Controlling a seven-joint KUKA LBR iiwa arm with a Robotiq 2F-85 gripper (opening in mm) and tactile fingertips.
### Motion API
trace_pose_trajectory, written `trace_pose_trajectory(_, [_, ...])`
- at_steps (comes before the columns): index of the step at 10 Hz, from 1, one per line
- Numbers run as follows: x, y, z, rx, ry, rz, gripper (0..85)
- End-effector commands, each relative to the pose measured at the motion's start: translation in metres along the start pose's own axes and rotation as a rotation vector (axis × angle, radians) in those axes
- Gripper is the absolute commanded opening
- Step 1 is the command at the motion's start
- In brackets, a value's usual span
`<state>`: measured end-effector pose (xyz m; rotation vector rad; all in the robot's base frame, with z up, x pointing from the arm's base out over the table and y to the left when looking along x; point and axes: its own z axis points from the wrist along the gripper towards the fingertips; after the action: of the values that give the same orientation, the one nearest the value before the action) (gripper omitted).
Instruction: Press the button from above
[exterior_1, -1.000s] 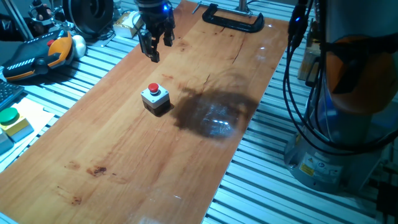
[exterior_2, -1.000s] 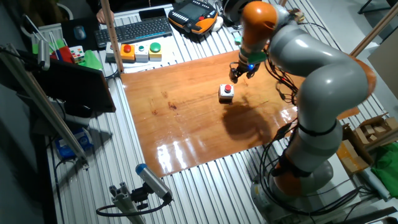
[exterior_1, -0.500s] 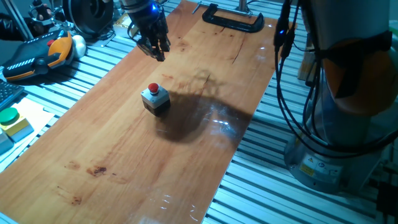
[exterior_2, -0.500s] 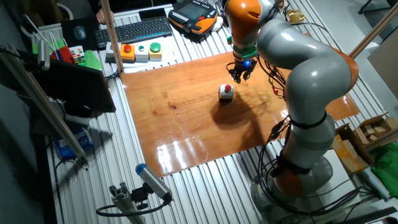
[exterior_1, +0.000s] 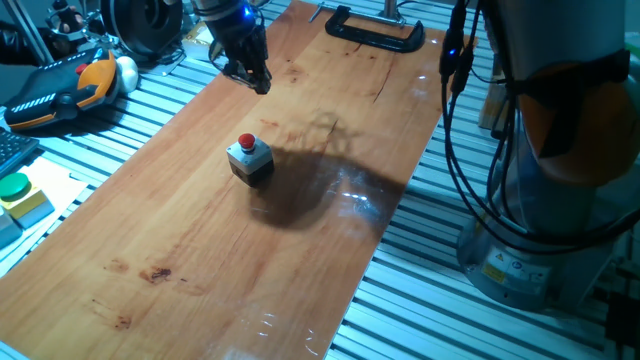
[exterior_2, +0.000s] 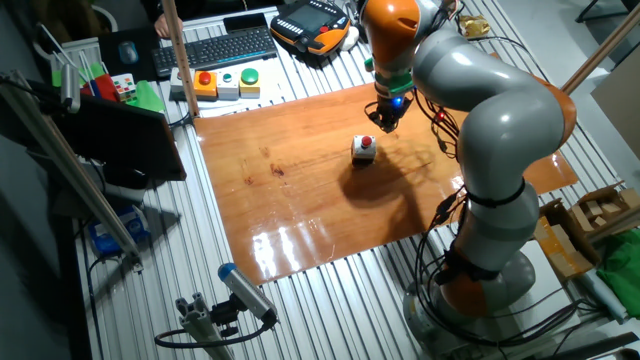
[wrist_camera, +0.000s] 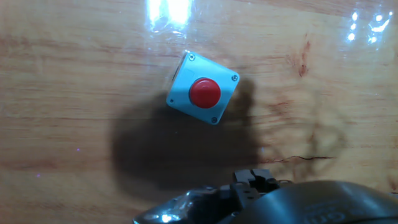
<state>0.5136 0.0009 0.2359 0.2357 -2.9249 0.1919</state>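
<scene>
The button, a small red round cap on a grey and black cube, stands on the wooden board near its middle. It also shows in the other fixed view. In the hand view the button is seen from straight above, slightly above the frame's middle. My gripper hangs above the board, beyond the button and apart from it; in the other fixed view the gripper is just behind the button. No view shows whether the fingertips are apart or touching.
A green button on a yellow box sits off the board at the left. A black clamp lies at the board's far end. An orange and black pendant and a keyboard lie beyond the board. The robot base stands beside it.
Over the last second the arm swung and the gripper turned above the board. In the last half second it barely moved. The button has not moved.
</scene>
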Motion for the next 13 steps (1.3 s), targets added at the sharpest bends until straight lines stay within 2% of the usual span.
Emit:
trace_pose_trajectory(1, [0.0001, 0.0001, 0.0001, 0.0, 0.0, -0.005, 1.0])
trace_pose_trajectory(2, [0.0, -0.0001, -0.0002, -0.004, -0.016, 0.043, 1.0])
trace_pose_trajectory(3, [-0.0005, -0.0001, -0.0017, -0.016, -0.061, 0.066, 0.7])
trace_pose_trajectory(4, [-0.0005, -0.0004, -0.0023, -0.034, -0.073, 0.062, 0.7])
trace_pose_trajectory(7, [-0.0004, -0.0004, -0.0022, -0.035, -0.079, 0.06, 0.7])
trace_pose_trajectory(9, [-0.0004, -0.0004, -0.0022, -0.082, -0.096, 0.062, 0.7])
trace_pose_trajectory(10, [-0.0004, -0.0004, -0.0022, -0.084, -0.076, 0.092, 0.7])
trace_pose_trajectory(11, [-0.0004, -0.0004, -0.0022, -0.033, -0.093, 0.122, 0.7])
trace_pose_trajectory(12, [-0.0004, -0.0004, -0.0022, 0.004, -0.098, 0.135, 0.7])
trace_pose_trajectory(13, [-0.0004, -0.0004, -0.0022, 0.014, -0.094, 0.137, 0.7])
